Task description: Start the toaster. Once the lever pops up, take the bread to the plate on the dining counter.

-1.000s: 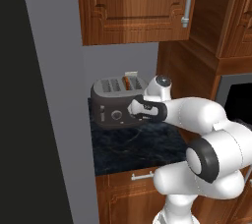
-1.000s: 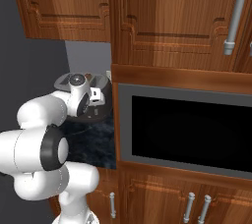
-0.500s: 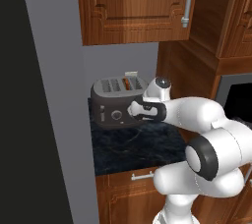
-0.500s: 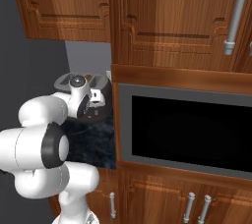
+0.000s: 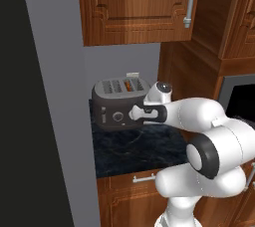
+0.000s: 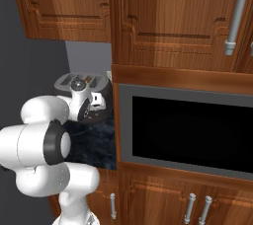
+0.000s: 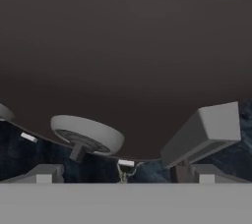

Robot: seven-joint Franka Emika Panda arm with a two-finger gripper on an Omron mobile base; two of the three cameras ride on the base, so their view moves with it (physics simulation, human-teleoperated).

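Dark counter [image 5: 134, 149], mid-frame: toaster [image 5: 119, 102] with bread [image 5: 129, 85] in slot. Gripper [image 5: 135, 114], spread, moving down at toaster front; lever apparently being pressed down.

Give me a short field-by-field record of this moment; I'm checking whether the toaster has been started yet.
toaster: dark grey, four slots, on the dark marble counter against the wall
bread: a brown slice sits low in one slot
gripper: open, up against the toaster's front, beside the lever
hand view: the toaster's dark front close up, with a round knob and a grey block-shaped lever
started: cannot tell
nearby: wooden cabinets above, built-in oven to the right
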